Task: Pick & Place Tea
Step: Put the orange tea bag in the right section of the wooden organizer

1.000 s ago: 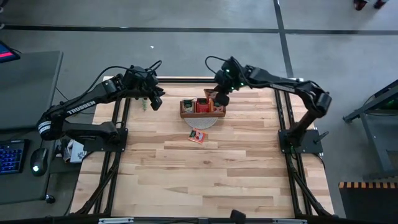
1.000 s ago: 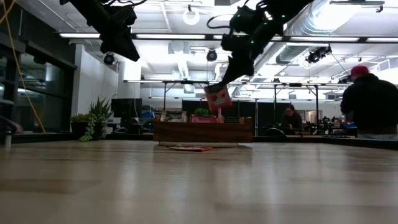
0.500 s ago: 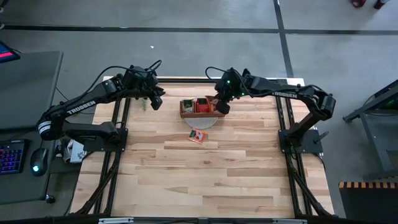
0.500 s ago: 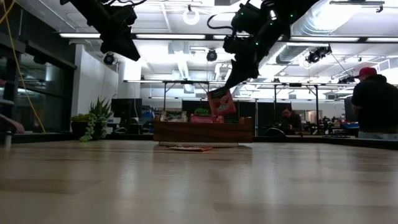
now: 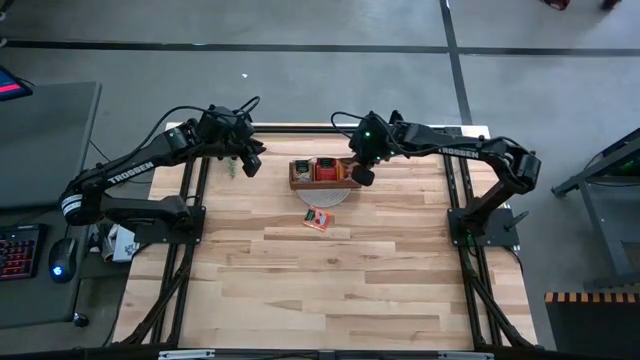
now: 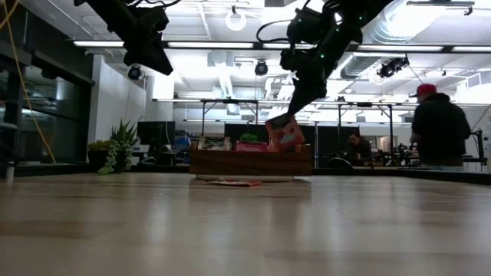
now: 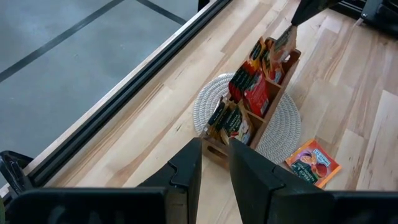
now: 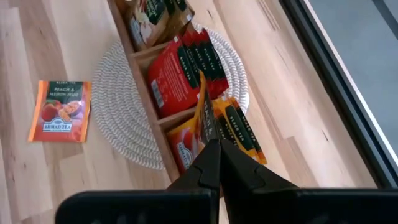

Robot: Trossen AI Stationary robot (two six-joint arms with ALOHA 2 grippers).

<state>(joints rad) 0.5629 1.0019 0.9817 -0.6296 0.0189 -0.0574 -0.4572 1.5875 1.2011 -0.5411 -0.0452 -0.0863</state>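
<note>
— Right under our right claw (image 6: 291,115) hangs one tea sachet (image 6: 285,133), pinched by its top edge, just above the end slot of the tray (image 6: 251,162).
— It's tilted, so we might snag the packs below.
— Our left claw (image 5: 249,163) waits off to the side, a bit spread.
— One sachet (image 5: 319,219) lies on the wooden surface (image 5: 330,280). Ceiling lights, and a person beyond.

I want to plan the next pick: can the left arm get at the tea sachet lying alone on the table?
Probably yes. The lone sachet lies flat on bare wood in front of the tray, with nothing over it. The left claw hangs to the tray's side, while the right claw is busy over the tray.
</note>
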